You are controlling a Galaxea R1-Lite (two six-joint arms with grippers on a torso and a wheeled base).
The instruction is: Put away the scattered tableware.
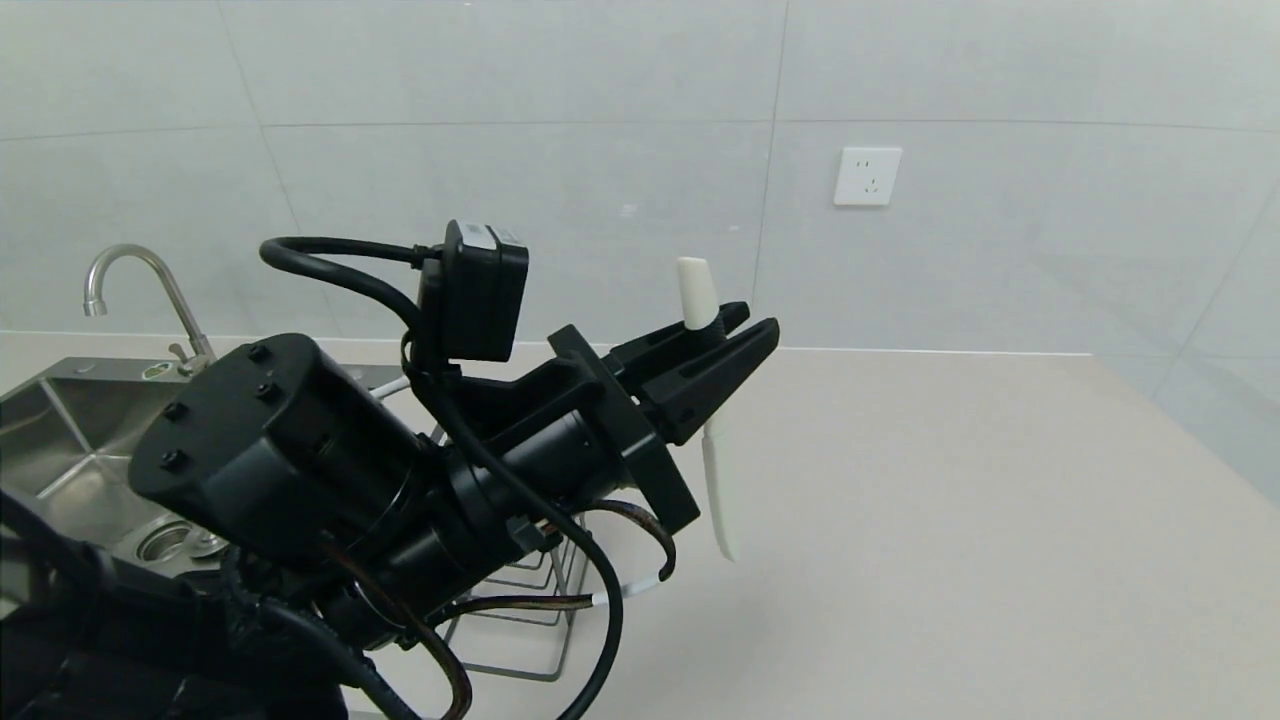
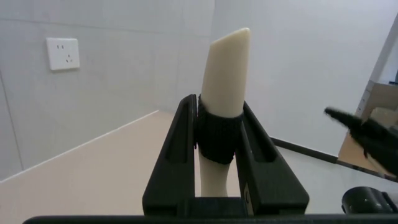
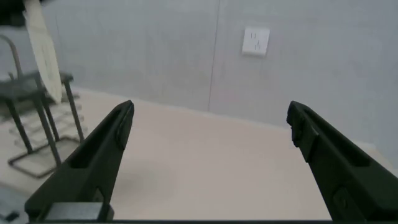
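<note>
- Utensil [image 1: 718,490], white, was held roughly upright in the left claw [image 1: 752,322]; its short blunt end poked above the fingers and the longer flat end hung below, clear of the table [image 1: 950,500].
- Left claw was clamped tight on the utensil, raised over the table just beside the wire rack [image 1: 530,620].
- Left wrist view: utensil [image 2: 227,68] was pinched between both fingers of the left claw [image 2: 217,106].
- Right claw [image 3: 211,112] had its fingers wide apart, gripping nothing, above bare table and facing the wall.
- Right wrist view: rack [image 3: 37,124] and utensil [image 3: 43,62] were farther off.
- Rack stood on the table next to the sink [image 1: 60,420], partly hidden by the left arm.
- Faucet [image 1: 140,280] was at the sink's back edge; a socket [image 1: 867,176] was on the tiled wall.
</note>
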